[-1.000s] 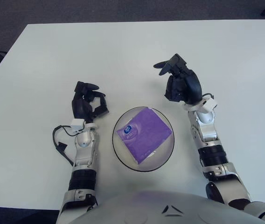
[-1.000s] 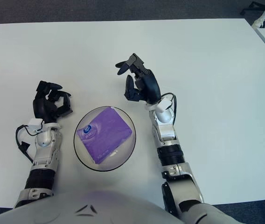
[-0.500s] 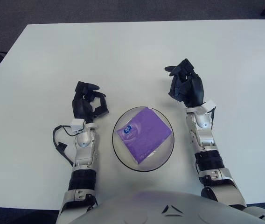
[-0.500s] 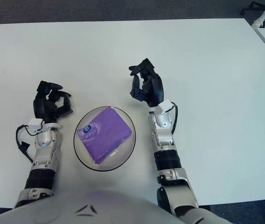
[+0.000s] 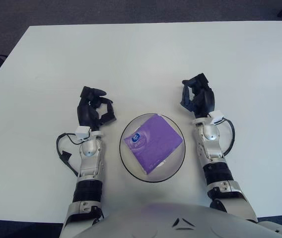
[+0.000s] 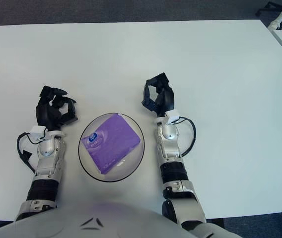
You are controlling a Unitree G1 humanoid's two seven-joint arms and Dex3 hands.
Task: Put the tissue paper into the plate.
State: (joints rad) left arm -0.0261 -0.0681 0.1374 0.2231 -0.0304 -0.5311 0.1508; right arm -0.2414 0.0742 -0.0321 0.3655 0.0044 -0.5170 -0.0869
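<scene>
Purple tissue paper pack is lying flat inside the plate, corners turned so it reads like a diamond, with a little blue and white label near its 9 o'clock corner. That plate is a clear, dark-rimmed dish sitting on the near middle of the white table, right in front of the robot's body.

At 10 o'clock from the plate is the left hand, black fingers curled in loosely, nothing in it. At roughly 2 o'clock from the plate is the right hand, fingers also curled inward and empty, a cable looping beside its wrist. Both hands are clear of the dish, not touching it.

Tabletop takes up nearly everything; past its far edge at 12 o'clock there's dark grey carpet, and off the 1 o'clock corner something pale shows in the right eye view, too cut off to tell what.

Compared with a second ago: the right hand was further out and higher with its fingers more spread, and it has since pulled in closer to the plate and folded up. Left hand, pack and plate haven't budged.
</scene>
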